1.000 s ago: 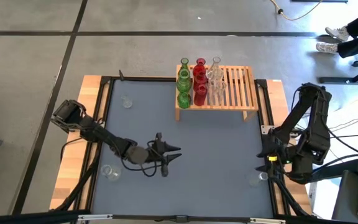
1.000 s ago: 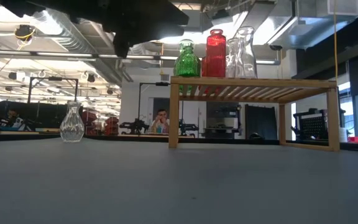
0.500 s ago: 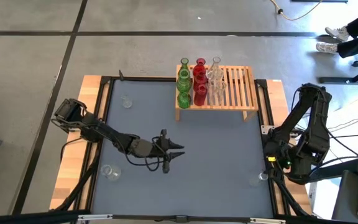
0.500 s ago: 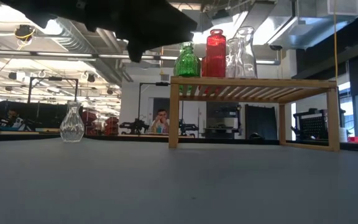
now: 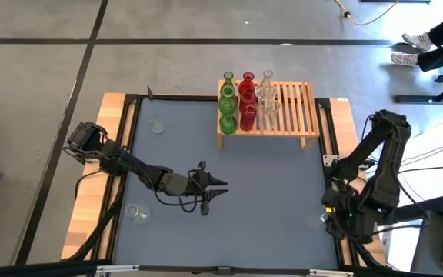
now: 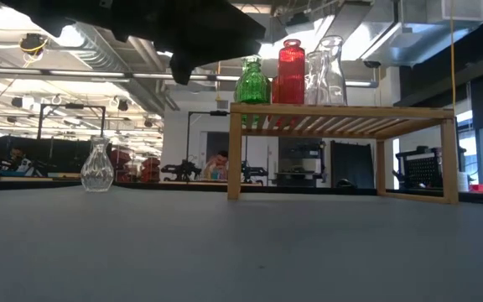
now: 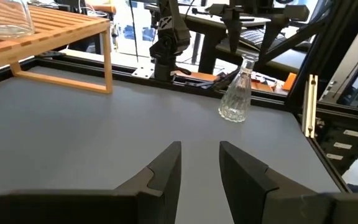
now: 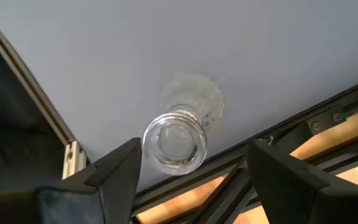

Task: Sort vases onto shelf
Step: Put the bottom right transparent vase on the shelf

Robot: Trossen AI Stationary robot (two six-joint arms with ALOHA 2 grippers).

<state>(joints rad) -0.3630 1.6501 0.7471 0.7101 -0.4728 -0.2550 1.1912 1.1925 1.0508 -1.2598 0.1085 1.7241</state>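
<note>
Shelf: light-wood slatted shelf [image 5: 291,108] at the far side of the table [image 5: 268,192], right of centre; in the low view it stands on short legs [image 6: 342,117]; one corner also shows in the left wrist view [image 7: 55,37]
Vases on shelf: all bunched at its left end; green vases [image 5: 227,100], red vases [image 5: 247,100], clear vases [image 5: 266,100] in three rows side by side; low view shows a green one [image 6: 252,82], a red one [image 6: 291,71] and a clear one [image 6: 329,71] upright on the slats
Loose vases: three clear ones still on the table; one near the far-left corner [image 5: 157,125], upright in the low view [image 6: 97,166]; one near the near-left edge [image 5: 136,212]; one at the near-right edge [image 5: 319,221], right under the right tool
Left tool: left tool [image 5: 215,188] out over the middle of the table, well apart from every vase; fingers [image 7: 166,171] set narrow with a small gap, holding nothing; aimed across at the near-right clear vase [image 7: 236,93]
Right tool: right tool [image 8: 194,165] above the near-right vase [image 8: 178,137], looking down into its mouth; fingers [image 8: 114,168] spread wide, one each side of the vase, not touching it; table frame rail just beside it
</note>
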